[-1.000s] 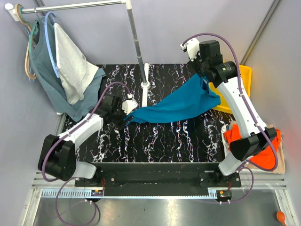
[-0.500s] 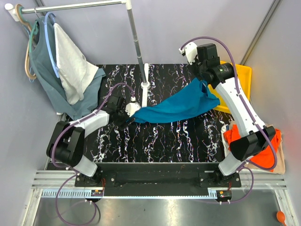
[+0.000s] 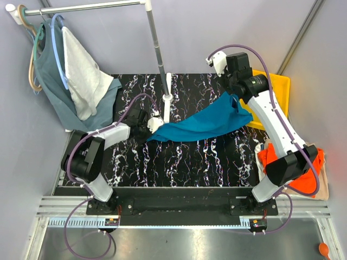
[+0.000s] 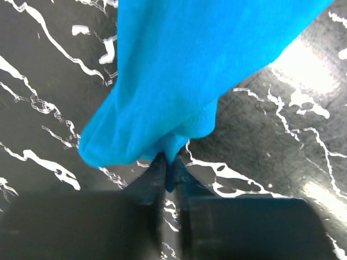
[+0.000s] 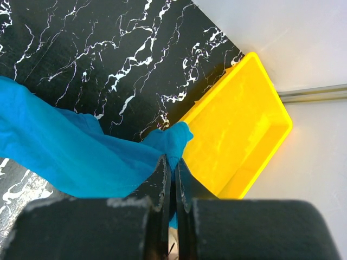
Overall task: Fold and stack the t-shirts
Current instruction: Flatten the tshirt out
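At the middle of the black marbled table (image 3: 184,162): one teal t-shirt (image 3: 201,122), stretched as a sagging band from centre-left to upper right and raised only at its upper-right end. Its lower-left end is pinched by the left hand (image 3: 148,125). In the left wrist view the fingers are seen clenched on a fold of the hem, with the cloth bunching just above them. Its upper-right end is gripped by the right hand (image 3: 231,95). In the right wrist view the fingers are pressed together with a corner of teal cloth caught between them.

At the upper right of the overhead frame, by the table's far right corner: one yellow tray (image 3: 281,86), rectangular and shallow, partly covered by the right arm. Its inner floor is shown plain yellow in the right wrist view. The held corner of the shirt is seen against its left rim; whether cloth and rim touch cannot be told.

At the lower right, behind the right arm's base: one orange t-shirt (image 3: 312,187), crumpled, laid on one cream t-shirt (image 3: 325,189), of which only an edge is shown. Whether these two are held by a container cannot be told.

At the upper left: one clothes rail (image 3: 154,40), its post standing on the table, hung with one grey-green top (image 3: 51,89) and one white cloth (image 3: 81,78) on hangers.
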Motion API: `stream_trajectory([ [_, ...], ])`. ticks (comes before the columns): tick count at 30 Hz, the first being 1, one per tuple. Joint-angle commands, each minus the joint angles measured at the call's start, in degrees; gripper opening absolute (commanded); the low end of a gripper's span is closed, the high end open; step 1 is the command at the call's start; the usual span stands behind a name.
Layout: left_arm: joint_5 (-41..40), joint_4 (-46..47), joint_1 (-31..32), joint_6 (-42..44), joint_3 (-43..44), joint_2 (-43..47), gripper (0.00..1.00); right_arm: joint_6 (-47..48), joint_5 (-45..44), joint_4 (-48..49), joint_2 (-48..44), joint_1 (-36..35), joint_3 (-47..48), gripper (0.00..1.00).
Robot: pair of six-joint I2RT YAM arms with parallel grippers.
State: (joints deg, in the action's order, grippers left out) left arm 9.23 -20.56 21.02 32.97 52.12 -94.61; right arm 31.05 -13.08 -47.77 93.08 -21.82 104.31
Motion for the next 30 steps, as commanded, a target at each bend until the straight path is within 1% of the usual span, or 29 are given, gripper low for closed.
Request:
stream_trajectory([
  [1,1.66,1.31,0.17,-0.19,2.11,-1.46,0.0,0.07,-1.95,3.12,-2.81,-0.5,0.1,0.0],
  [3,1.05,1.31,0.25,-0.71,2.46,-0.76,0.0,0.07,-2.04,3.21,-2.9,-0.5,0.01,0.0],
  [5,-1.58,1.75,0.17,-1.41,2.81,0.99,0.0,0.33,-2.65,3.38,-2.99,-0.41,0.36,0.0],
  [8,-7.29,1.4,-0.01,-2.29,4.65,6.79,0.0,2.17,-4.84,4.26,-2.64,-0.5,2.55,0.0],
  [9,-8.52,0.18,-0.18,-2.3,6.92,10.02,0.0,2.96,-5.63,4.52,-2.38,-0.5,3.35,0.0],
  [11,-11.86,-1.06,-0.88,-1.95,9.66,13.21,0.0,5.16,-8.09,5.49,-1.85,-0.5,6.07,0.0],
  [12,-12.83,-1.67,-1.15,-1.86,12.71,16.01,0.0,5.86,-8.8,6.01,-1.85,-0.59,6.86,0.0],
  [17,-16.79,-4.49,-2.29,-0.02,20.99,23.14,0.0,10.17,-10.91,9.27,-2.98,-0.5,9.77,0.0],
  [23,-21.36,-4.4,-2.73,1.74,26.71,25.44,0.0,15.61,-12.93,11.38,-4.31,-0.5,10.65,0.0],
  [27,-24.69,-1.6,-3.26,3.41,28.65,26.23,0.0,16.77,-13.55,11.21,-5.1,-0.5,12.84,0.0],
  [30,-25.66,-0.89,-4.4,4.82,30.32,26.84,0.0,17.2,-13.02,10.25,-5.8,-0.59,13.72,0.0],
])
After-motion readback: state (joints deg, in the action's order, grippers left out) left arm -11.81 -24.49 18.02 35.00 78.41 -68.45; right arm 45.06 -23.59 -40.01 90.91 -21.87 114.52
